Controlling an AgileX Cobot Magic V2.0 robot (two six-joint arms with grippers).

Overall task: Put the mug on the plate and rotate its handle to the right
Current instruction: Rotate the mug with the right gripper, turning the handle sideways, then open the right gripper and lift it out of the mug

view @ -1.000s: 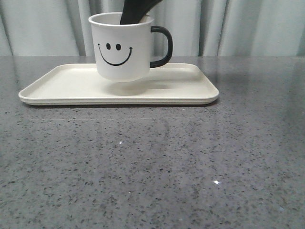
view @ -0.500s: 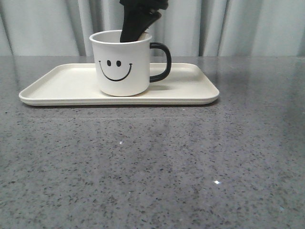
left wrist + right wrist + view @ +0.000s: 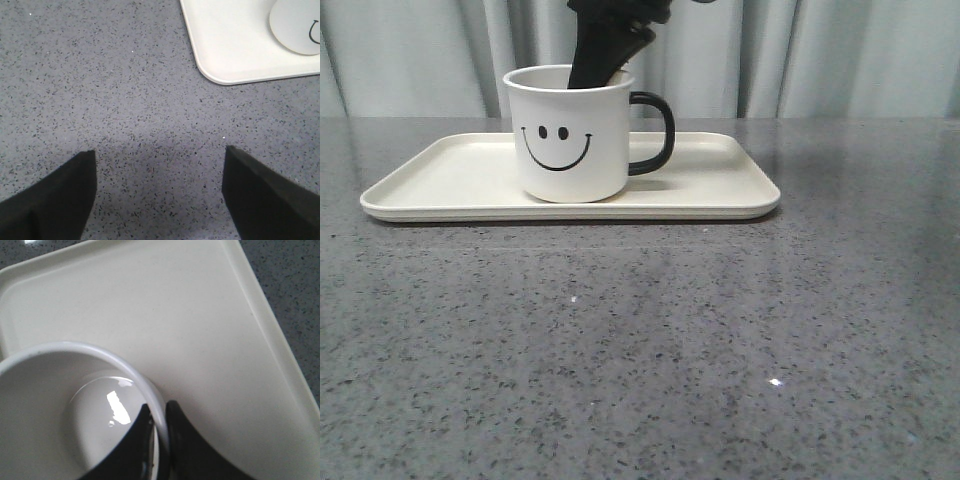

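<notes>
A grey speckled stone tabletop [image 3: 650, 350] fills the front view, with pale pleated curtains [image 3: 840, 55] hanging behind its far edge; on the far part of the tabletop lies the plate [image 3: 450, 175], a wide cream rectangular tray with rounded corners and a low rim, flat on the surface; the mug [image 3: 570, 135] stands upright on the plate, a little left of the plate's middle, its base resting on the tray floor, its black smiley face turned toward the camera; the handle [image 3: 658, 132], a glossy black loop, sticks out to the right side of the white body. The right gripper [image 3: 161, 432] comes down from above into the mug's mouth; in its wrist view one finger sits inside the cup and the other outside, pinched together on the white rim. The left gripper [image 3: 157, 195] hovers over bare tabletop just beside a corner of the plate; its two dark fingers [image 3: 55, 195] are spread wide apart, holding nothing.
</notes>
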